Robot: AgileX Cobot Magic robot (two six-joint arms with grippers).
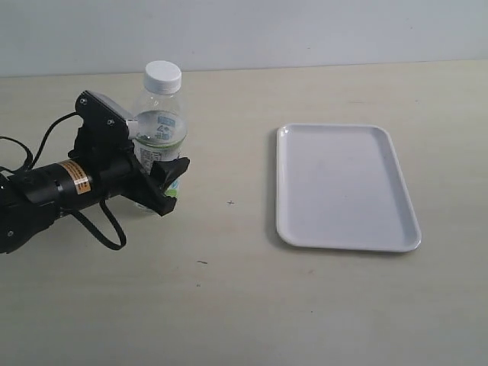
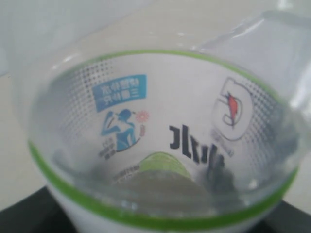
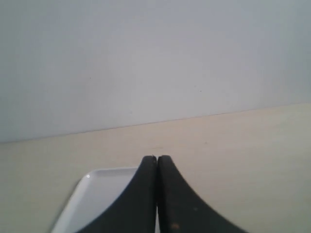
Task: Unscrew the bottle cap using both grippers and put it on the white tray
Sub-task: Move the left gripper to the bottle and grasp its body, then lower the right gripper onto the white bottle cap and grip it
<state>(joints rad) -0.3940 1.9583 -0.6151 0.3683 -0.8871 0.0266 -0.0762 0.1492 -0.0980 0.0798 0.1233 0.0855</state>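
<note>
The clear bottle (image 1: 158, 130) with its white-and-green label stands upright at the left of the table. Its white ribbed cap (image 1: 162, 76) sits screwed on the neck. My left gripper (image 1: 169, 183), black with an orange label, reaches in from the left and is shut on the bottle's lower body; only the near finger shows. In the left wrist view the label (image 2: 160, 145) fills the picture. The white tray (image 1: 347, 187) lies flat to the right with nothing on it. My right gripper (image 3: 156, 158) is shut on nothing, above the tray's corner (image 3: 99, 191), and is outside the exterior view.
Black cables (image 1: 107, 229) loop from the left arm onto the table. A pale wall (image 1: 305, 30) runs along the table's far edge. Bare tabletop (image 1: 229, 202) lies between bottle and tray.
</note>
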